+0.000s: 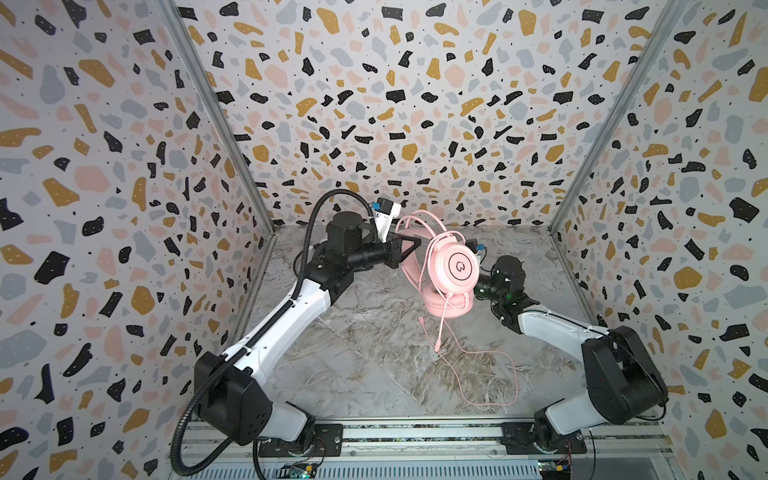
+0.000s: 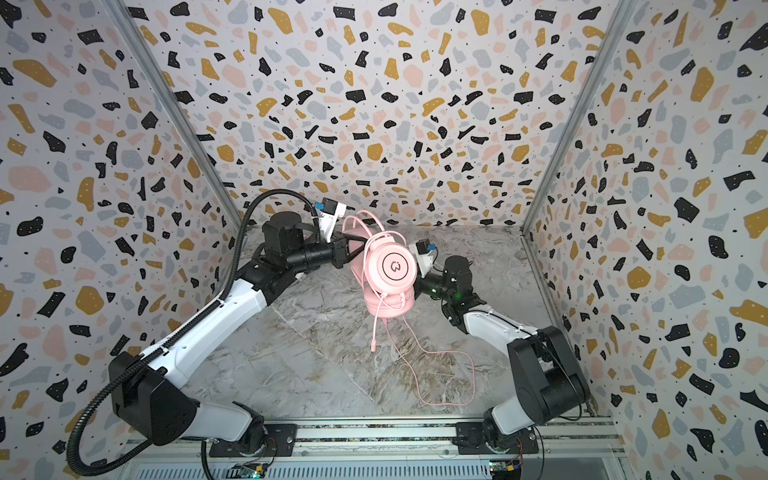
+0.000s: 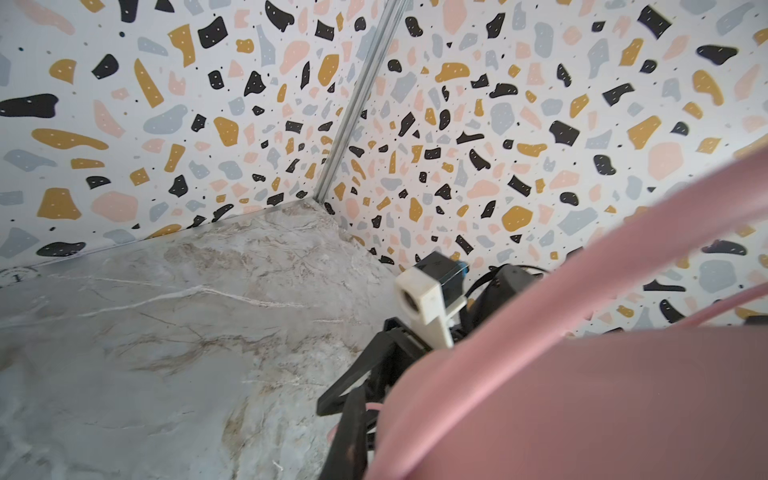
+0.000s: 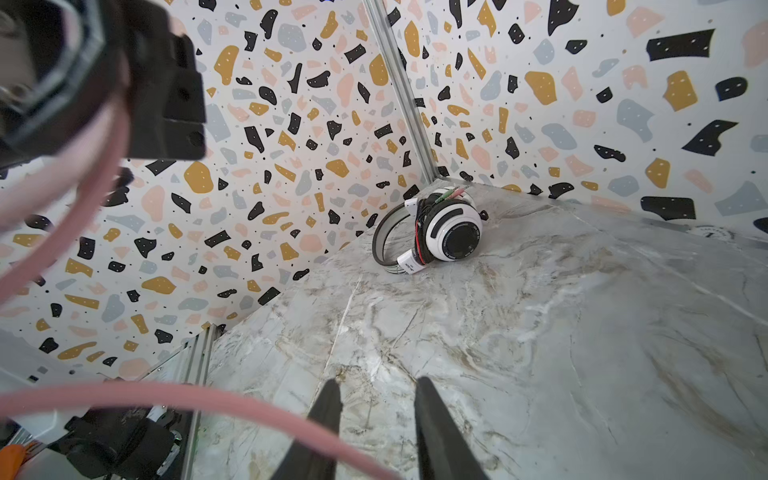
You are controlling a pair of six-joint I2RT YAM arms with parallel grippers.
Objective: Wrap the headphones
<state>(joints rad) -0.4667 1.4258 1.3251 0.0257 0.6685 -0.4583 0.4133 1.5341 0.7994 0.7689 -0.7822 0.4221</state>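
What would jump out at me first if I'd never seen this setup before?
The pink headphones hang in mid-air over the marble tabletop, gripped by the left gripper, their pink cable trailing in a loose loop onto the table. In the right wrist view, a white headset lies in a corner against the speckled wall, beyond the open right gripper.

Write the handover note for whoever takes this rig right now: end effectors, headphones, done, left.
Grips: left end effector shut on the headband of the pink headphones, held above the table; right end effector open, holding nothing.
Things: the pink cable mostly trails loose onto the table; the white headphones sit in a table corner.
Done: the white set's cable looks bundled around it.
Left: wind the pink cable around its headset.
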